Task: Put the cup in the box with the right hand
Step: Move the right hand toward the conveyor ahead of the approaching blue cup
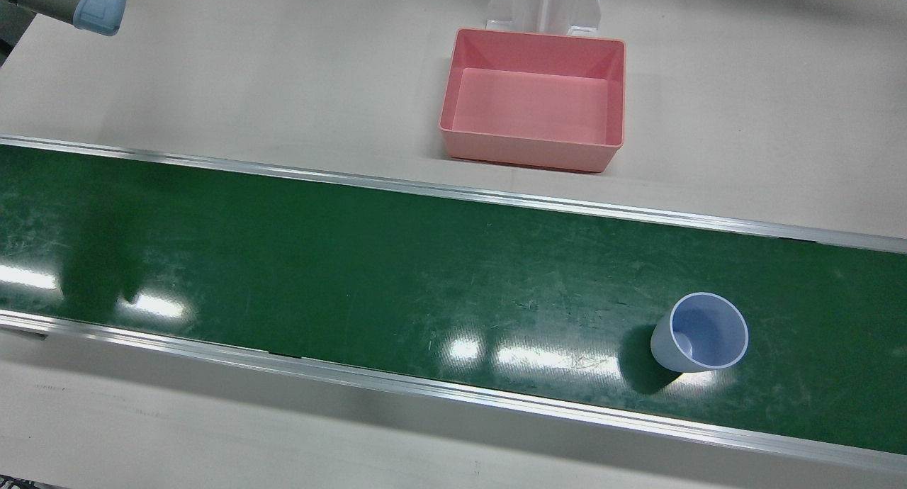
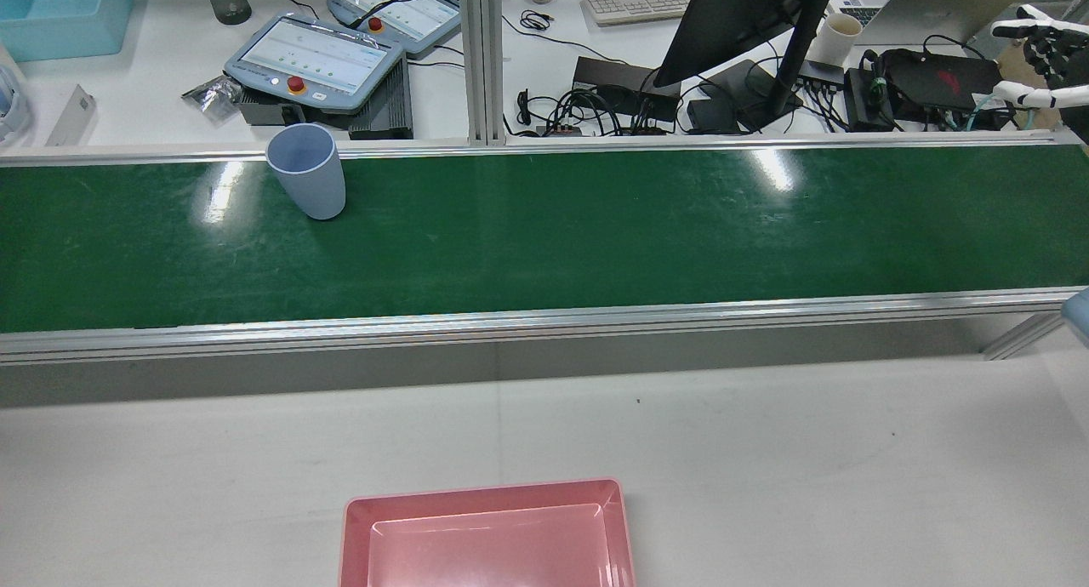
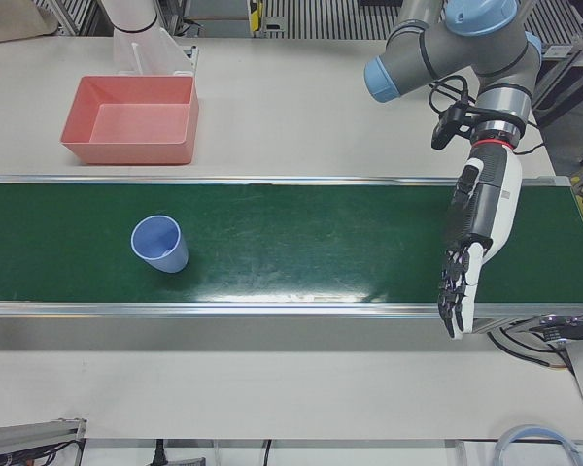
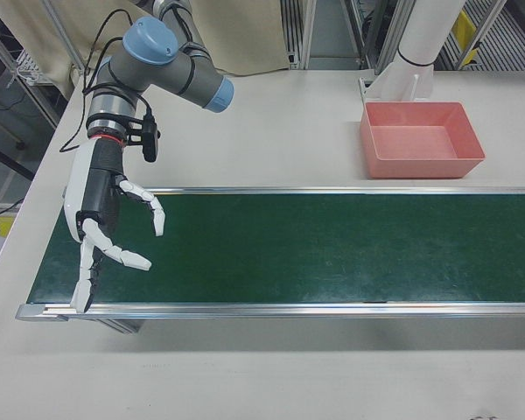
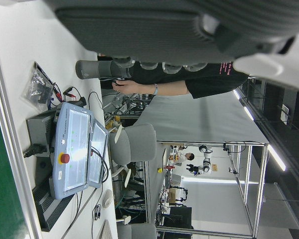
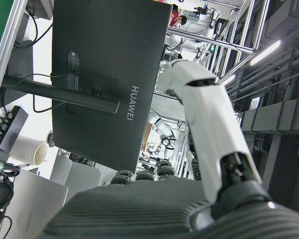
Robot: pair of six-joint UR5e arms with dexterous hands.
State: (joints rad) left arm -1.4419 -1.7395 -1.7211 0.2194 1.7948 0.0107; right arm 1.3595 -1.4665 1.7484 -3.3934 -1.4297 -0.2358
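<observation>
Fingers (image 4: 133,259) of the right hand (image 4: 101,223) are spread apart and hold nothing; it hangs over the belt's (image 4: 332,249) end, far from the cup (image 1: 700,332). On the left hand (image 3: 474,238) they point down, extended and close together, also empty, over the opposite end of the belt. Pale blue, the cup stands upright on the green belt near its operator-side edge, toward the left arm's half. Beyond the belt, the pink box (image 1: 533,98) sits empty on the table (image 1: 283,71), well apart from the cup.
</observation>
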